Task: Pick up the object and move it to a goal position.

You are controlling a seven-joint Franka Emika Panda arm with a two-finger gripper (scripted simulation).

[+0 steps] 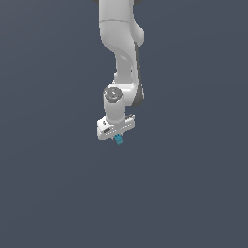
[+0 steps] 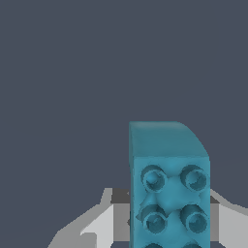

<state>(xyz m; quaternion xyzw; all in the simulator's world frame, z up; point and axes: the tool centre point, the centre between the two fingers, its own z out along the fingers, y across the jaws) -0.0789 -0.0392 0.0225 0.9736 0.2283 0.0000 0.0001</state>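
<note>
Teal-blue studded block (image 1: 118, 139) (image 2: 169, 186) grasped between the fingers of the white end effector (image 1: 117, 137), hanging beneath the arm (image 1: 121, 53).

A white robot arm with a pale gripper

The arm (image 1: 121, 48) was glossy white, built of rounded, tube-like segments, with a dark grey strip down the side nearer the exterior view's right. Just above the gripper (image 1: 116, 135) a round joint carried a grey, disc-shaped cap. The gripper's body was a flat white bar with small dark marks along its face. In the wrist view its fingers (image 2: 99, 225) were light grey, flat-sided and angular.
</note>
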